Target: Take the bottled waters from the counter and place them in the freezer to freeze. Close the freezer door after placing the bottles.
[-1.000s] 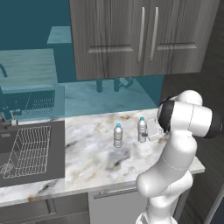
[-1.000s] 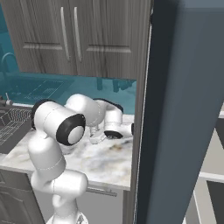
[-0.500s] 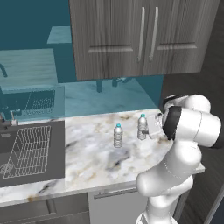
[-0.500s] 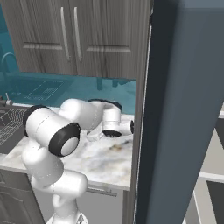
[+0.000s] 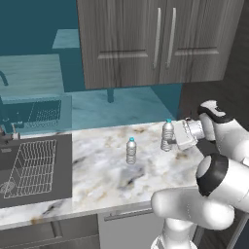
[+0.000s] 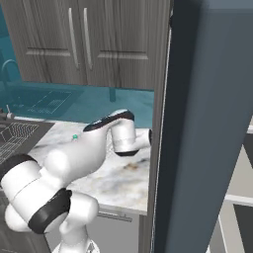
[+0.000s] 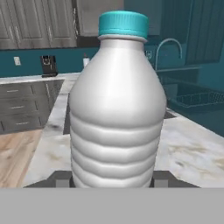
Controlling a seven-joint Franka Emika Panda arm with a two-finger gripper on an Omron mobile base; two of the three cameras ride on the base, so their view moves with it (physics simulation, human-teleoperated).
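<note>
My gripper [image 5: 178, 136] is shut on one of the bottled waters [image 5: 168, 135], a clear ribbed bottle with a light blue cap, held upright at the right end of the counter [image 5: 97, 170]. In the hand view this bottle [image 7: 117, 109] stands between the dark fingertips [image 7: 60, 180]. The other bottled water [image 5: 131, 150] stands upright on the marble to the left, apart from the gripper. In the right base view the freezer door [image 6: 207, 123] stands open as a tall dark blue-grey panel. Pale freezer shelves [image 6: 242, 197] show past it.
A dark sink with a wire rack [image 5: 31, 168] is set in the counter's left part. Grey woodgrain wall cabinets [image 5: 155, 44] hang above the counter. The open door's edge stands close beside the counter's right end.
The gripper has carried the held bottle a little to the right and slightly up, while the arm's elbow swung round. The other bottle has stayed in place.
</note>
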